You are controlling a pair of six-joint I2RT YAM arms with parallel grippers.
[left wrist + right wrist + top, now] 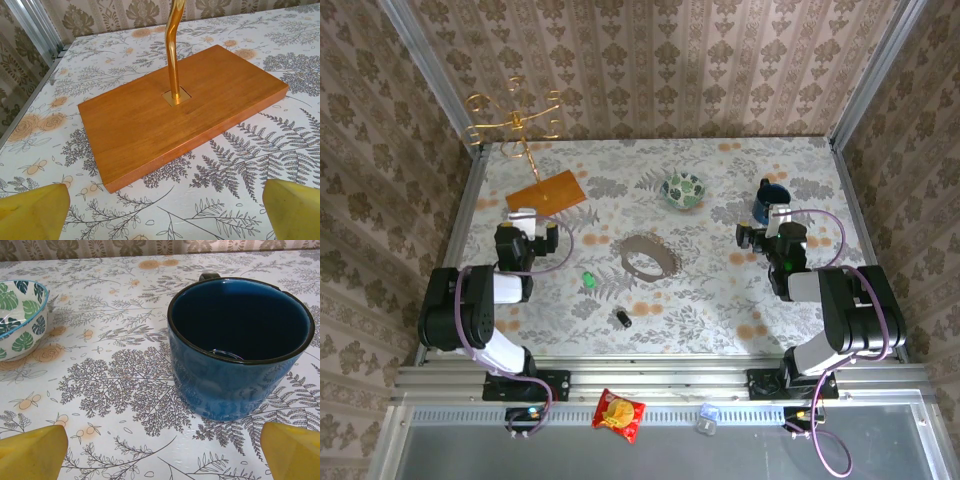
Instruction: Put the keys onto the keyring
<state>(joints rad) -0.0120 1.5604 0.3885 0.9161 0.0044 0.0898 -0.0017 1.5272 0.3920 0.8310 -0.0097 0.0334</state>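
Keyring (648,256): thin floppy loop at mid-table, green key (588,279) to its near left, black key (622,318) nearer; we judge all light, the keys stiff, slippery, best pinched by their heads; left gripper (165,212) and right gripper (165,452) spread wide, empty.

We find no writing that we can read. The red and yellow packet (619,414) on the near rail, between the two arm bases, carries some print, but it is too small for us to make out a word or a brand.
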